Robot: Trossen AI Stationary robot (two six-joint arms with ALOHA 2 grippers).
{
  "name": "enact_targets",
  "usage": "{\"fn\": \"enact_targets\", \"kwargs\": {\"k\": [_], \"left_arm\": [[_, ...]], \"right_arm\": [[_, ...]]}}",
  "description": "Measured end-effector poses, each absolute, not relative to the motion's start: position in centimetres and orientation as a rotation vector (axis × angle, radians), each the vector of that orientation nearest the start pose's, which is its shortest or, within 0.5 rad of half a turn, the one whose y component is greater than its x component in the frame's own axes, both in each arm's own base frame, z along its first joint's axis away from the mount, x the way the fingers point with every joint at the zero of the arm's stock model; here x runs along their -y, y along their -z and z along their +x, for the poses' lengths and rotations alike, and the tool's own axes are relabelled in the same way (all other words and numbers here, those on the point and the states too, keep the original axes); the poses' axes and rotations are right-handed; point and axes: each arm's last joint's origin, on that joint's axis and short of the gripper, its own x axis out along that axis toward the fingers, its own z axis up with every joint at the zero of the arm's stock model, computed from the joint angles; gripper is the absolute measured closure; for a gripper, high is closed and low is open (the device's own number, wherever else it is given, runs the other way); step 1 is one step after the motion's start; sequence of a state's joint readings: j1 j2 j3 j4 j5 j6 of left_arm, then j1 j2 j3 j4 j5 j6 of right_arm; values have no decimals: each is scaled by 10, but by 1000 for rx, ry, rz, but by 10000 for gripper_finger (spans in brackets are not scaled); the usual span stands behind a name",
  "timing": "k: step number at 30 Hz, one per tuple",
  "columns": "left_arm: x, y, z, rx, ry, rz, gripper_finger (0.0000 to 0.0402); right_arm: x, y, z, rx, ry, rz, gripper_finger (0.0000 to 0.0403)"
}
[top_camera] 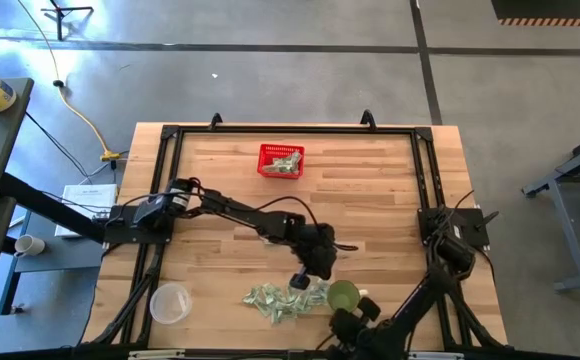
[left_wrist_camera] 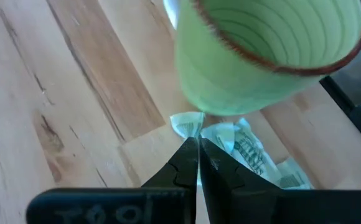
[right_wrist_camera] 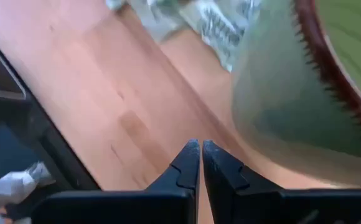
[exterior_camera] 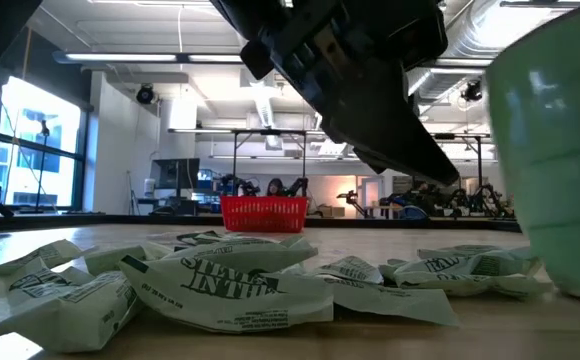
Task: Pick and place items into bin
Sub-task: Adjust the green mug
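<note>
The items (top_camera: 282, 300) lie in a loose pile of crumpled green-and-white pieces near the table's near edge, also seen in the low view (exterior_camera: 230, 285). A few more sit inside the red basket (top_camera: 281, 160) (exterior_camera: 262, 213), which stands toward the far edge. My left gripper (top_camera: 298, 281) hangs shut just above the right part of the pile, its fingers (exterior_camera: 440, 170) slanting down and clear of the pieces. In its wrist view the shut tips (left_wrist_camera: 198, 144) point at items (left_wrist_camera: 243, 146) beside the green cup. My right gripper (right_wrist_camera: 201, 146) is shut, low at the near edge beside that cup.
A round green cup (top_camera: 343, 295) (left_wrist_camera: 261, 56) (right_wrist_camera: 292, 93) stands upright right of the pile, close to both grippers. A clear plastic cup (top_camera: 170, 303) stands at the near left. A black frame (top_camera: 170, 132) rims the table. Bare wood lies between pile and basket.
</note>
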State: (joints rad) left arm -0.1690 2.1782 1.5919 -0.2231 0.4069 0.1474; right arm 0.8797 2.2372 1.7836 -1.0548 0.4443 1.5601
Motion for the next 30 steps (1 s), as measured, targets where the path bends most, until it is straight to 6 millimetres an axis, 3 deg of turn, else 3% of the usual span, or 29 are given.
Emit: {"fn": "enact_targets", "kwargs": {"k": [8,19,26,30], "left_arm": [[91,-167,464,-765,612,73,348],[93,-176,472,-635,634,75,348],[93,-174,470,-659,634,75,348],[88,-165,462,-788,633,61,348]], "right_arm": [[-325,-164,290,-1062,575,427,391],[-319,-163,277,-1170,682,395,391],[-327,-163,267,-1218,679,422,391],[-339,-162,252,-1283,672,462,391]]}}
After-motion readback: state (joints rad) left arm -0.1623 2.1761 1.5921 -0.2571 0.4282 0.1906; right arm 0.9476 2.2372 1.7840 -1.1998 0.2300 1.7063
